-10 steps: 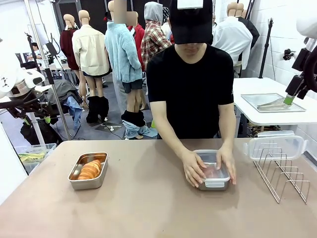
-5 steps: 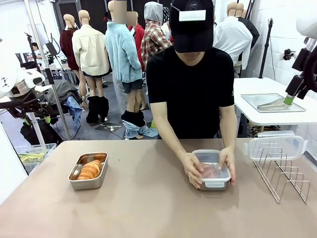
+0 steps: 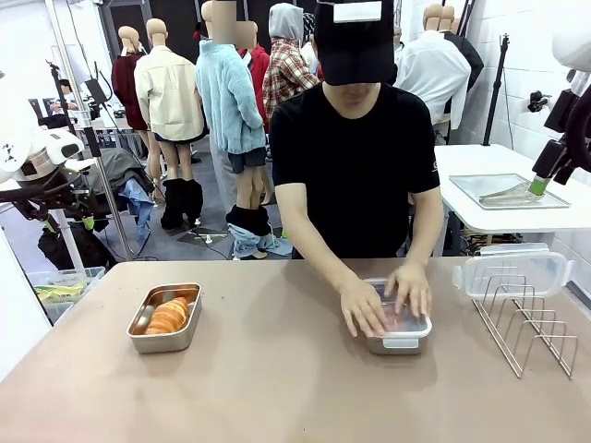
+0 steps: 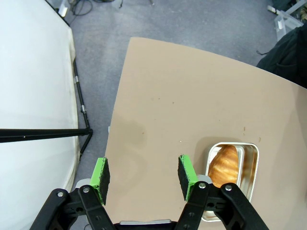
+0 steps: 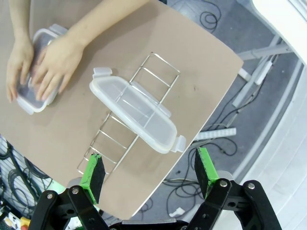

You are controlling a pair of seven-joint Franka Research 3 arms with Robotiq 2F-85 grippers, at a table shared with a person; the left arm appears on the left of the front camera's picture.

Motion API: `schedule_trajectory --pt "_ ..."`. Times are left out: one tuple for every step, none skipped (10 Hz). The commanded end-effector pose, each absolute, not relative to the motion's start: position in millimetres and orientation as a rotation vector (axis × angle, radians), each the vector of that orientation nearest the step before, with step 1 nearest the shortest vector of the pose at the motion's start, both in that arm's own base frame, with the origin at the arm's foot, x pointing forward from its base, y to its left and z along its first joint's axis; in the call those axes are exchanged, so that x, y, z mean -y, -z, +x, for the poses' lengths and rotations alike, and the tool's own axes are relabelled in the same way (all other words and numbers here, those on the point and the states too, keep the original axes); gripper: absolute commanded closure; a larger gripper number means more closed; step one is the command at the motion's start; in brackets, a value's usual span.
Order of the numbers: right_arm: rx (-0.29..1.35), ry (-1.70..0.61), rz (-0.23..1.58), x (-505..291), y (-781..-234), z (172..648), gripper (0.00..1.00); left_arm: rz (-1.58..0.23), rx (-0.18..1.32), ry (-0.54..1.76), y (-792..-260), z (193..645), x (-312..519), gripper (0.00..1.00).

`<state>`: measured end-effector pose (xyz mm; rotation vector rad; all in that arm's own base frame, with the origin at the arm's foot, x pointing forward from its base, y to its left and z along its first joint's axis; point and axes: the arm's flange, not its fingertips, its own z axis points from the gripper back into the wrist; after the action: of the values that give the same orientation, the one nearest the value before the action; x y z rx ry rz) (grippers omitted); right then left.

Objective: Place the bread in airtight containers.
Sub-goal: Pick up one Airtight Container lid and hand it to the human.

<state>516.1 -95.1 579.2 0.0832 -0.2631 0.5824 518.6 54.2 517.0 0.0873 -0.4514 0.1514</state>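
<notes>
Mostly hidden: tin (image 3: 379, 347) w/ lid (image 3: 400, 341) under person's hands (image 3: 363, 307).

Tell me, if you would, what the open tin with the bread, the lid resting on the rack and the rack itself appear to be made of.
The open tin looks like brushed steel: matt grey walls with soft reflections inside. The lid looks like translucent plastic: the wires show through it, and it has moulded snap tabs. The rack looks like thin, bright metal wire, perhaps plated steel; the exact finish is unclear.
</notes>
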Motion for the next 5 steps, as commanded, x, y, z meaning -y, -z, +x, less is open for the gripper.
schedule_trajectory --pt "0.25 -0.568 0.089 94.1 -581.1 519.4 0.07 0.088 0.455 -0.152 -518.9 518.1 -54.1 0.25" --pt "0.25 -0.568 0.089 94.1 -581.1 519.4 0.07 0.088 0.455 -0.152 -518.9 518.1 -54.1 0.25" --pt "0.25 -0.568 0.089 94.1 -581.1 519.4 0.07 0.088 0.455 -0.152 -518.9 518.1 -54.1 0.25" --pt "0.25 -0.568 0.089 94.1 -581.1 519.4 0.07 0.088 0.455 -0.152 -518.9 518.1 -54.1 0.25" --pt "0.25 -0.568 0.089 94.1 -581.1 519.4 0.07 0.088 0.455 -0.152 -518.9 518.1 -54.1 0.25"
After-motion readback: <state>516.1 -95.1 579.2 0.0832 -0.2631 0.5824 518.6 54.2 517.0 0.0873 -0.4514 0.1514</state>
